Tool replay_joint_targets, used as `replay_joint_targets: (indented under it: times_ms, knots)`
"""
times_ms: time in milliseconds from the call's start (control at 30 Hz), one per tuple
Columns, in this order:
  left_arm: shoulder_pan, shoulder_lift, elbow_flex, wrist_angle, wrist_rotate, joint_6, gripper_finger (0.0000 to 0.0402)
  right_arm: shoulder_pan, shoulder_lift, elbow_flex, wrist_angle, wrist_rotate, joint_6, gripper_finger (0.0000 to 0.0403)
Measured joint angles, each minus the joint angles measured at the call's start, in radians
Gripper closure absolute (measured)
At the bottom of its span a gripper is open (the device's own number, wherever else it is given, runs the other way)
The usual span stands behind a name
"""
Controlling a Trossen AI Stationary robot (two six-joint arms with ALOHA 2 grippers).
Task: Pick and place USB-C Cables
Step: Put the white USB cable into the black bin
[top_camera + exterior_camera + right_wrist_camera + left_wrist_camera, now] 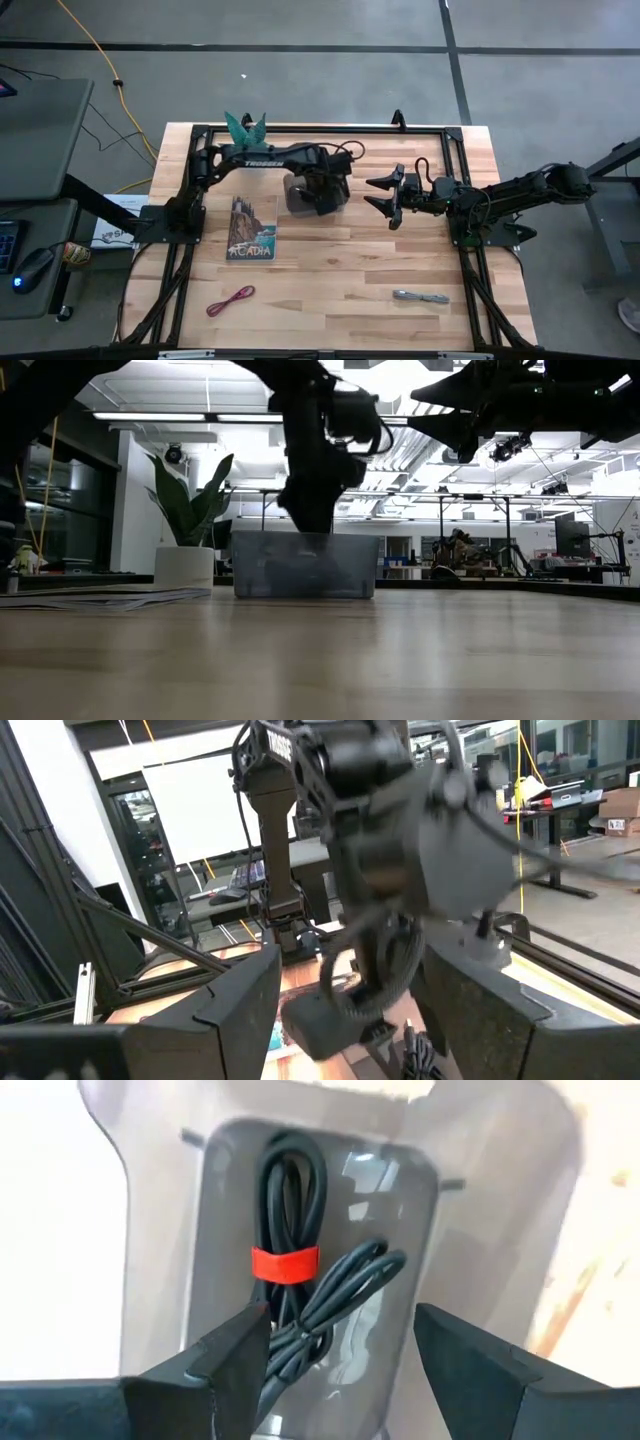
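Left gripper (pixel 340 1365) fingers spread, released over the bin (pixel 300 195), where the black cable (pixel 290 1220) and a grey one (pixel 345 1290) lie. Lift straight up, clear of the rim. Right gripper (pixel 392 197) waits beside the bin, fingers apart. The dark red cable (pixel 231 299) and silver-grey cable (pixel 420 296) remain on the desk (pixel 340 270), well apart from the bin.

Left arm (pixel 300 158) covers most of the bin (pixel 296 196) from above; the black cable's (pixel 300 1295) lower end runs out behind the left gripper's finger (pixel 235 1355)

Even overhead light, soft shadows. Low view backlit by ceiling strips (pixel 150 416), arms in silhouette, table (pixel 320 660) foreground blurred. Glare on bin (pixel 350 1170) floor.
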Motion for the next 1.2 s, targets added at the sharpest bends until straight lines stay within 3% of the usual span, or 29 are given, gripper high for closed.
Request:
replay_joint_targets:
  times_ms: [400, 567, 700, 900, 1200]
  knots:
    - [0.000, -0.046, 0.103, -0.026, 0.000, 0.010, 0.0172, 0.000, 0.000, 0.000, 0.000, 0.000, 0.000, 0.0164]
    - [-0.015, -0.166, 0.103, -0.002, -0.012, -0.005, 0.0172, 0.000, 0.000, 0.000, 0.000, 0.000, 0.000, 0.0164]
    - [-0.073, -0.324, 0.057, 0.131, -0.026, -0.016, 0.0172, 0.000, 0.000, 0.000, 0.005, 0.000, 0.000, 0.0164]
    - [-0.225, -0.605, -0.226, 0.442, -0.113, -0.016, 0.0172, 0.000, 0.000, 0.000, 0.007, -0.010, 0.000, 0.0164]
    - [-0.433, -0.997, -0.890, 1.073, -0.237, -0.016, 0.0172, 0.000, 0.000, 0.000, 0.008, -0.019, 0.005, 0.0164]
